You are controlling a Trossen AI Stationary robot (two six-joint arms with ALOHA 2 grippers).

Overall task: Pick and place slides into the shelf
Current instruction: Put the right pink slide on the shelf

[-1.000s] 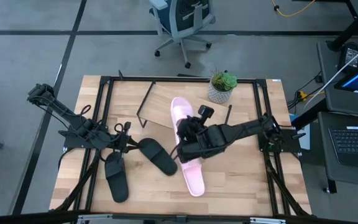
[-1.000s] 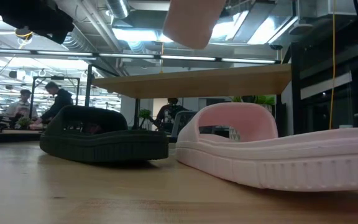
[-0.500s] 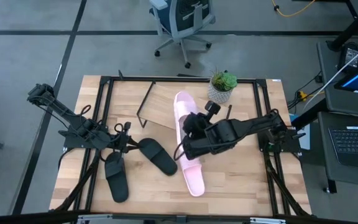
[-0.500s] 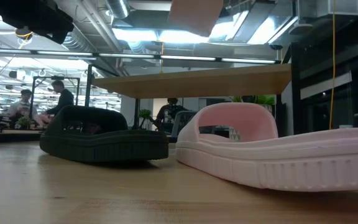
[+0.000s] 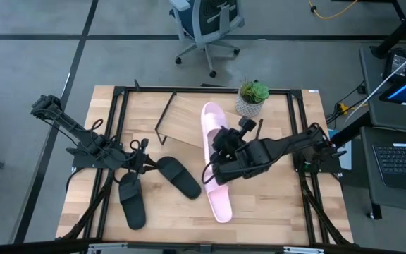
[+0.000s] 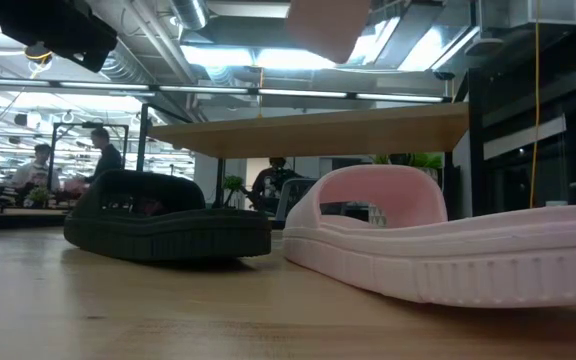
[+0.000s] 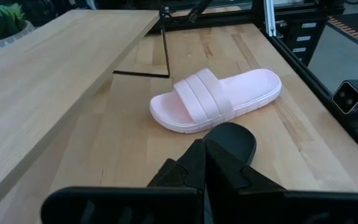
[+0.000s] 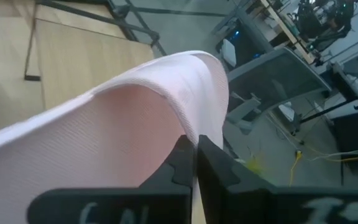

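Note:
My right gripper [image 5: 220, 155] is shut on a pale pink slide [image 5: 210, 123] and holds it in the air over the shelf's right part; the low view shows that slide [image 6: 328, 22] above the board. The shelf [image 5: 185, 121] is a light wooden board on thin black legs [image 5: 165, 116]. The second pink slide [image 5: 218, 199] lies sole down on the table. Two black slides [image 5: 180, 177] [image 5: 132, 201] lie to its left. My left gripper [image 5: 144, 161] is shut well above the nearer end of one black slide [image 7: 232, 140]; it does not touch it. My right gripper pinches the pink slide between its two fingers [image 8: 182, 158] at a thin pink edge [image 8: 194, 127]; which part that is cannot be told, as the gripper covers it from above. The slide is lifted clear, its free end [image 5: 208, 109] pointing toward the far edge.
A potted plant [image 5: 251, 99] stands at the far edge, right of the shelf. A black frame [image 5: 118, 113] runs around the tabletop. Bare wood lies near the right edge [image 5: 273, 197]. People sit in the room beyond the table [image 6: 93, 160].
My right gripper has carried the pink slide a little up and toward the table's right and far edge. The slide has turned, so its free end now points more straight at the far edge. My left arm has kept still.

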